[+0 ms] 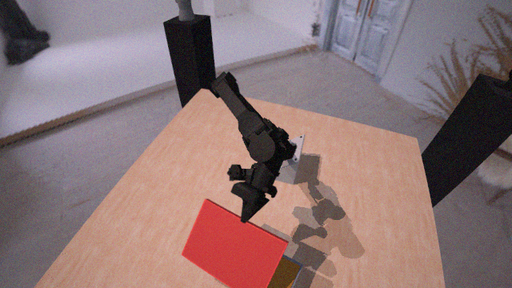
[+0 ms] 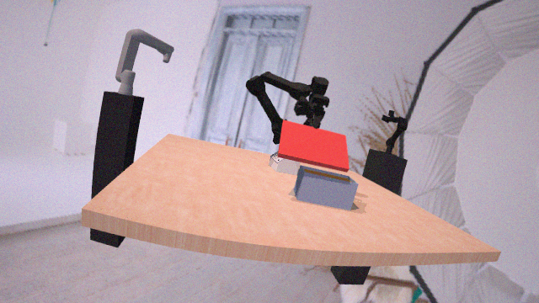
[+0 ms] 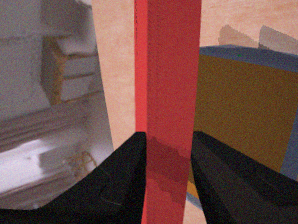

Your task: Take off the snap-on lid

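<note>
My gripper (image 1: 244, 220) (image 2: 314, 125) (image 3: 168, 141) is shut on the red lid (image 1: 236, 244) (image 2: 313, 145) (image 3: 172, 65), at the edge nearest the arm. The lid is held in the air above the box, tilted, its far edge lower than the gripped edge. The blue-grey storage box (image 2: 324, 191) (image 3: 290, 155) stands open on the table (image 1: 152, 192) (image 2: 202, 202) with its brown inside showing. In the top view the lid hides most of the box and only a corner shows. The lid and box are apart.
The arm's pale base (image 1: 297, 150) (image 2: 286, 164) stands on the table behind the box. Black pedestals (image 1: 192, 56) (image 2: 115, 143) with other arms stand beyond the table edges. The box is near the table's right side in the exterior view.
</note>
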